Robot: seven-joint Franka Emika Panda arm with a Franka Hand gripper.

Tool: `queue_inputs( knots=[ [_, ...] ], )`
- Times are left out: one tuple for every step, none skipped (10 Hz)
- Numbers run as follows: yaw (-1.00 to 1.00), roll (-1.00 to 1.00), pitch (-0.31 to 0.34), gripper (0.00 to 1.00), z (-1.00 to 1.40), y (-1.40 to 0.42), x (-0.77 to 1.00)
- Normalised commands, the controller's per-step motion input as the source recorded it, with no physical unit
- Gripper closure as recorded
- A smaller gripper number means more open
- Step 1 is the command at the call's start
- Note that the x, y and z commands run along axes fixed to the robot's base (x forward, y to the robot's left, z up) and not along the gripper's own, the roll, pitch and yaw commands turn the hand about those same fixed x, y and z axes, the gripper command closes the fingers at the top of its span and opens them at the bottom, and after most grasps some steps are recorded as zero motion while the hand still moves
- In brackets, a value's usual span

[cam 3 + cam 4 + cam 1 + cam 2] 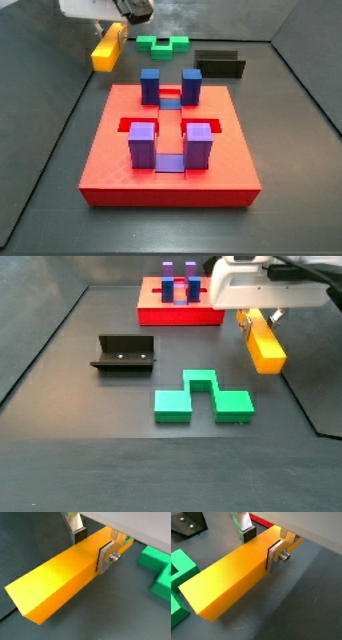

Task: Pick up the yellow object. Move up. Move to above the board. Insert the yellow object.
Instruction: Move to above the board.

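Observation:
The yellow object (57,582) is a long orange-yellow bar, also seen in the other wrist view (228,579). My gripper (92,547) is shut on the middle of it, with a dark pad pressed on each long side, as both wrist views (261,546) show. In both side views the bar (106,47) (263,344) hangs under the gripper (131,15) (261,311), off the floor. The red board (167,170) with blue and purple posts lies apart from the bar; it also shows in a side view (181,316) and as a red edge in a wrist view (261,521).
A green stepped block (201,401) lies on the floor near the bar and shows in both wrist views (157,567) (179,577) and a side view (163,44). The dark fixture (123,353) (221,64) (188,522) stands beside it. Dark walls enclose the floor.

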Motion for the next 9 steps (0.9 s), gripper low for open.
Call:
queue_inputs(
  knots=[
    [0.01,0.00,0.022,1.00,1.40,0.00,-0.01],
    [0.00,0.00,0.028,1.00,1.40,0.00,-0.04],
    [0.00,0.02,0.010,1.00,1.40,0.00,-0.03],
    [0.00,0.02,0.039,1.00,1.40,0.00,0.01],
    [0.00,0.01,0.078,1.00,1.40,0.00,0.01],
    [0.00,0.01,0.074,1.00,1.40,0.00,0.01],
    [0.00,0.01,0.058,1.00,0.56,0.00,0.02],
    [0.00,0.01,0.055,1.00,0.35,0.00,0.03],
    [0.00,0.00,0.060,1.00,0.17,0.00,0.04]
  ],
)
